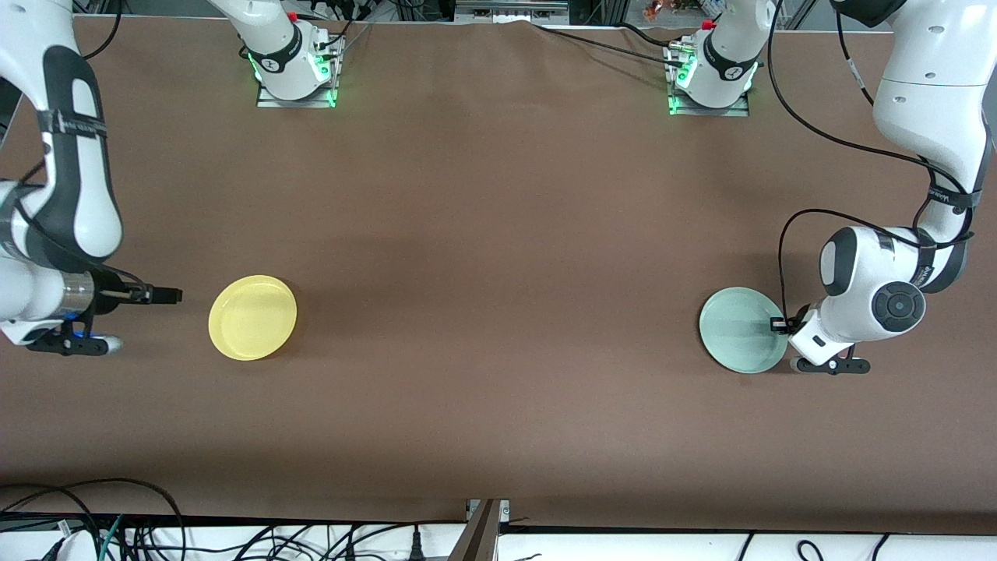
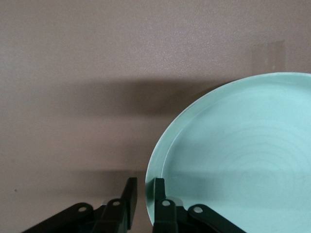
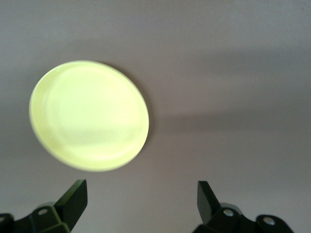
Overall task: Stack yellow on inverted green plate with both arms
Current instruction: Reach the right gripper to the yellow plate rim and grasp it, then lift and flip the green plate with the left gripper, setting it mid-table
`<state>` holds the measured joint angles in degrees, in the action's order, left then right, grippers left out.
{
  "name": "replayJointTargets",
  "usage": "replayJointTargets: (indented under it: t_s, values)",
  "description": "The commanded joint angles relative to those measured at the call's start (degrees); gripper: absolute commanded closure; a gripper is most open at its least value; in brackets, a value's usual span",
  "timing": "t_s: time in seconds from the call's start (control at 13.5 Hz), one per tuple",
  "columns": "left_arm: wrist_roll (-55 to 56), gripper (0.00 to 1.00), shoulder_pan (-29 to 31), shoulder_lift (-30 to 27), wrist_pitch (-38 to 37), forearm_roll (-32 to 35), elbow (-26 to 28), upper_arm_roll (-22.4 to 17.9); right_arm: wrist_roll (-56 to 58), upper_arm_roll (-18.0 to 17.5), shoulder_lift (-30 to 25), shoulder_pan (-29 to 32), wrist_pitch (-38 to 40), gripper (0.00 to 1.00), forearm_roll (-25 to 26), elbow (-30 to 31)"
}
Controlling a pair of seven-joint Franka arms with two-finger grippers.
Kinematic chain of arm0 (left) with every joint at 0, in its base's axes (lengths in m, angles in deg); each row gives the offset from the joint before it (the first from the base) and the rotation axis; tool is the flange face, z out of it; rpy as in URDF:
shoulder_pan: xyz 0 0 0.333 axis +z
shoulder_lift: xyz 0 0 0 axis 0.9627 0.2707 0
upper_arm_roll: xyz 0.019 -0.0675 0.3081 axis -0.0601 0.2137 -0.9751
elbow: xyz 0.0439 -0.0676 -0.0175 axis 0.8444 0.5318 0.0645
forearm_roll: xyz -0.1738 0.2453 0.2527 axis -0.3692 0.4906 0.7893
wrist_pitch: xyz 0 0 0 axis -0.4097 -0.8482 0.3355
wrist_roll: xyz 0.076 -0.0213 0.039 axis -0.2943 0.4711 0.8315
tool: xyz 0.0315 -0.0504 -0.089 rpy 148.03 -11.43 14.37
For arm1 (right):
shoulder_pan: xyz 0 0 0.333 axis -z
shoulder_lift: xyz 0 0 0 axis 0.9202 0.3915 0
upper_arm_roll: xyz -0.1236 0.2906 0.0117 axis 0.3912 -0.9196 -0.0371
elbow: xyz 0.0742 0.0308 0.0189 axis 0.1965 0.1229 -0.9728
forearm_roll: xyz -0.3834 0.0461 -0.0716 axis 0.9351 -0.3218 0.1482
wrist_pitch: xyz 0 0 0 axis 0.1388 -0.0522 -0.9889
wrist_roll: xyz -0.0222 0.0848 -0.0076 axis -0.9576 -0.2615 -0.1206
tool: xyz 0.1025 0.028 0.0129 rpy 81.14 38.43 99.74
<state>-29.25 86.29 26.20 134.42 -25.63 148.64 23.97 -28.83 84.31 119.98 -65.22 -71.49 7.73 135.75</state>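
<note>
While the round pale mint-green plastic plate (image 1: 738,329) lies rim-up at the left arm's end of the brown table (image 1: 498,234), the left gripper's parted fingers straddle its rim. Beside the round bright yellow plastic plate (image 1: 252,317), the right gripper (image 3: 142,196) hangs spread wide, grasping nothing.

You get no readable text here; small marks on the arm bases (image 1: 294,58) look like logos, illegible.
</note>
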Motion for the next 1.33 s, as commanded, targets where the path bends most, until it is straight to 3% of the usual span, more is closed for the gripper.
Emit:
replayJointTargets:
  t_s: [0.0, 0.15, 0.3, 0.44, 0.59, 0.81, 0.96, 1.26]
  values:
    - [-0.7, 0.89, 0.7, -0.4, 0.0, 0.4, 0.3, 0.7, 0.8, -0.6, 0.1, 0.6, -7.6, 0.0, -1.1, 5.2]
    - [-0.7, 0.99, 0.7, -0.4, 0.0, 0.4, 0.2, 1.1, 0.5, -0.8, 0.4, 0.6, -13.2, 0.0, -1.2, 8.2]
    - [-0.8, 1.0, 0.3, -0.4, -0.1, 0.4, 0.2, 1.1, 0.0, -1.0, 0.9, 0.6, -16.8, 0.0, -1.2, 10.2]
    - [-0.8, 1.0, 0.1, -1.0, -1.6, 0.4, 0.0, 1.1, 0.3, -1.0, 1.7, 0.6, -18.7, 0.0, -6.3, 11.6]
    - [-0.8, 1.0, -0.4, -3.4, -5.9, 1.3, -1.2, 2.6, 0.8, -1.0, 2.6, 0.6, -20.2, 0.0, -7.6, 12.3]
    - [-0.7, 1.0, -3.0, -6.7, -16.5, 1.5, -8.2, 4.7, 1.1, -1.0, 2.9, 1.0, -22.0, 0.0, -8.3, 14.0]
    - [-0.7, 1.0, -7.2, -7.1, -22.5, 1.6, -13.8, 4.3, 3.4, -1.0, 3.3, 1.1, -22.2, 0.0, -11.6, 14.8]
    - [0.0, 1.0, -17.5, -7.1, -29.5, 9.8, -22.2, 4.3, 12.9, -1.0, 4.9, 3.5, -22.2, 0.0, -18.3, 14.9]
